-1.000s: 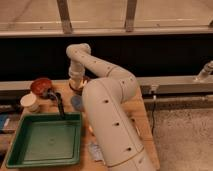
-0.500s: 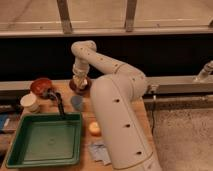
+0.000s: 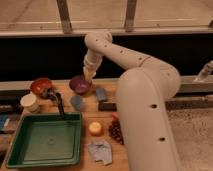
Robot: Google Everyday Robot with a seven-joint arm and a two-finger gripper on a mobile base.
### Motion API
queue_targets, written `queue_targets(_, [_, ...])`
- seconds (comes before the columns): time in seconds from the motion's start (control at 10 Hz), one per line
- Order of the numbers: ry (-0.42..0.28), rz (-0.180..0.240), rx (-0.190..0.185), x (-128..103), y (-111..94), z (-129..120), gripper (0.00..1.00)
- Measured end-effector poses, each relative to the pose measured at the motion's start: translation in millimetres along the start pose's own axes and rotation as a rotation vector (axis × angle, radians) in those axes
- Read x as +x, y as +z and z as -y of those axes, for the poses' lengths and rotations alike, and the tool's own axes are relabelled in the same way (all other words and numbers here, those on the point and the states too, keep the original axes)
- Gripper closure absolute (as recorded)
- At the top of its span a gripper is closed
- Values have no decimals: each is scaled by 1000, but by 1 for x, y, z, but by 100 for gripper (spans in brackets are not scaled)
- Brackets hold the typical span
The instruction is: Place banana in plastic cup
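The white arm reaches from the lower right, up and over the wooden desk (image 3: 93,113), and bends down toward its far side. The gripper (image 3: 89,73) hangs above the right rim of the purple bowl (image 3: 79,85), its fingers closed on something. A pale yellow-cream piece, the banana (image 3: 90,76), shows at the gripper's tip, pinched there and raised off the desk. Whether it touches the bowl's rim cannot be told.

The plastic cup (image 3: 76,102), small, round and blue-grey, stands upright on the desk just in front of the purple bowl, nearer the camera and slightly left of the gripper. It is well apart from the banana, with the bowl's edge between them. A squarer light-blue object (image 3: 101,94) sits to the cup's right, close to the arm.

To the left lie a red-orange bowl (image 3: 41,86) and a cream-white cup (image 3: 30,102). A green tray (image 3: 20,147) fills the near left part of the desk. Beside its right edge are a round yellow-orange fruit (image 3: 95,128), a dark bunch of grapes (image 3: 116,131) and a crumpled grey-blue cloth (image 3: 101,151).
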Motion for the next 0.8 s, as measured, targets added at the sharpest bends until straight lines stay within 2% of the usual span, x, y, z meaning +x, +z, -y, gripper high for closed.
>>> queue_targets(0.1, [20, 24, 20, 11, -24, 9, 87])
queue_targets(0.2, [36, 31, 29, 23, -39, 17, 87])
queue_targets(0.3, [54, 32, 35, 36, -52, 26, 87])
queue_targets(0.4, [66, 16, 35, 48, -59, 30, 87])
queue_targets(0.8, [51, -67, -12, 77, -60, 2, 87])
